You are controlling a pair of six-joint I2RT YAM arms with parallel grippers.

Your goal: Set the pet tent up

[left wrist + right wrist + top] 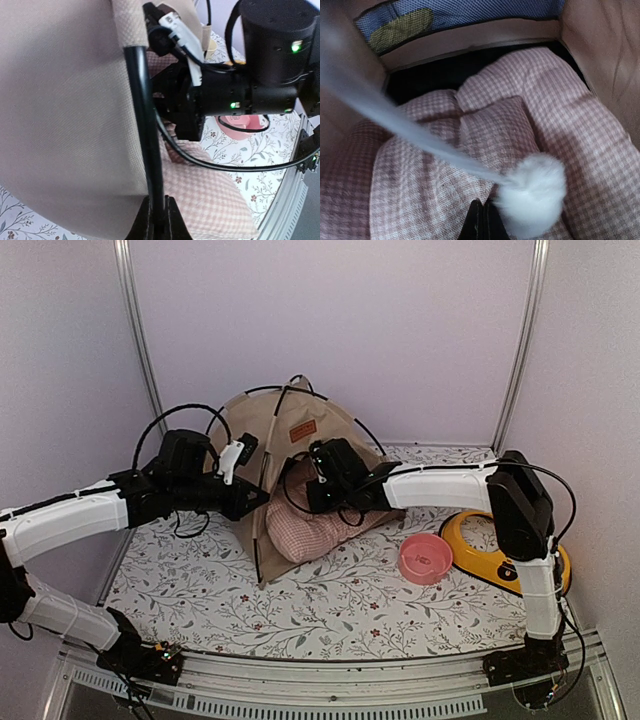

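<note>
With the pet tent (270, 430) standing at the back of the surface (330, 600), we are clenching left fingers (176, 227) on its black pole (145, 110), right fingers (476, 225) pinched shut and empty beside the pom-pom (532, 195) above the cushion (305, 525), and judging that a firm, steady hold matters.

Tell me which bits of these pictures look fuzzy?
Right wrist: the white pom-pom and its string are smeared, while the pink checked cushion is crisp. Left wrist: the beige tent fabric is so close it looks soft; the black pole has a shiny glint. Top external: sharp, evenly lit.
</note>
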